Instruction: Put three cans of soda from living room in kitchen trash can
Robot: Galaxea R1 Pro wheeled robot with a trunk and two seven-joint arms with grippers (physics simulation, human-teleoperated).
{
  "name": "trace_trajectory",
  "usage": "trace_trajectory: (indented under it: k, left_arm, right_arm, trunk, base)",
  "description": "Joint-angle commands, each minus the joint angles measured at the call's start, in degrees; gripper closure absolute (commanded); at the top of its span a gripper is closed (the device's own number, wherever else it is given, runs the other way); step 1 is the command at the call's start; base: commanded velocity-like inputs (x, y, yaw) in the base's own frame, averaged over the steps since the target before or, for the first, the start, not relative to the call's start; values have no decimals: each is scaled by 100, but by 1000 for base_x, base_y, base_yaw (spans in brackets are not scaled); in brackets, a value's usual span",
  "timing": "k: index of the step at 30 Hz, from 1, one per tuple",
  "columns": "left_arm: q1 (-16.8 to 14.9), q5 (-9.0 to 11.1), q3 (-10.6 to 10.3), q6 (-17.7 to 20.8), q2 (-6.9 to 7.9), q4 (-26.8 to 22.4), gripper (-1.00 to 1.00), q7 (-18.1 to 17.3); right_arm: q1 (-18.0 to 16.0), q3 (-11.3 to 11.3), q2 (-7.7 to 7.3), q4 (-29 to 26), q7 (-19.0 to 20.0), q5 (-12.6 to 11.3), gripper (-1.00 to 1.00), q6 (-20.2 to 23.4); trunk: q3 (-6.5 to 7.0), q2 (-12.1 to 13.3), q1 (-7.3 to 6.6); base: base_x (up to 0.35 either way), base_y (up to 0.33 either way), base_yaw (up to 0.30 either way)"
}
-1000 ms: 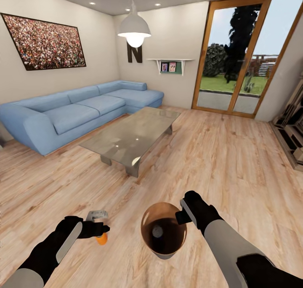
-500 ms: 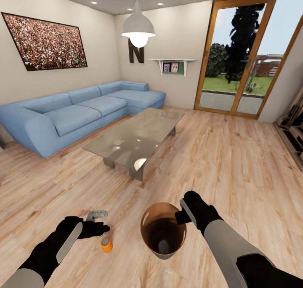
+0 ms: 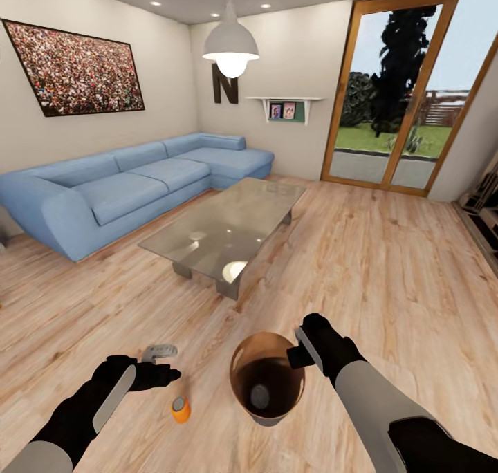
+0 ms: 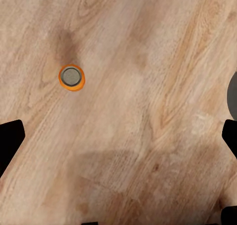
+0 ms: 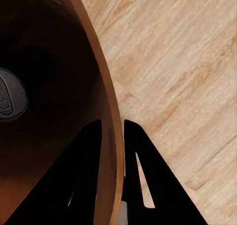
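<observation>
A: Left gripper (image 3: 160, 373): jaws spread wide, nothing between them. Can (image 3: 180, 409) down on the floor (image 3: 387, 265), upright, grey top showing, just beyond the open fingertips and off to one side, clear of both.

B: Confirmed from the left wrist: can (image 4: 72, 77) standing on bare wood, ahead of the jaws, off their centre line. Right gripper (image 3: 299, 352)?

A: Closed on the bin (image 3: 268, 379) rim, one finger inside the wall, one outside; bin hanging from that pinch. Grey top of one can (image 5: 11, 100) visible deep in the bin. Third can not located.

B: Handling estimate for the loose can?

A: Probably light, rigid, smooth-sided; likely slippery, apt to roll if tipped. Best taken across the orange side at mid-height, jaws centred over the top before closing.

B: Risk?

A: Off-centre approach likely to nudge it over. Bin held at one edge only, so prone to swing.
</observation>
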Motion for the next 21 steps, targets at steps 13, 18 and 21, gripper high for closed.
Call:
trace_trajectory:
  k: [13,18,21]
  left_arm:
    - [5,-17,-4,-1,-8,1,-100,1]
    - [8,-17,-10,-2,-9,2,-100,4]
    - [7,-15,-12,-2,-10,2,-100,3]
  right_arm:
    - [-2,-8,1,0,25,-30,100,-3]
    - [0,-7,7,0,23,-30,100,-3]
    - [-1,-5,4,0,24,-30,100,-3]
  trunk:
    - [1,0,0]
    - [1,0,0]
    - [1,0,0]
  base:
    - [-51,118,0]
    - [89,146,0]
    - [49,60,0]
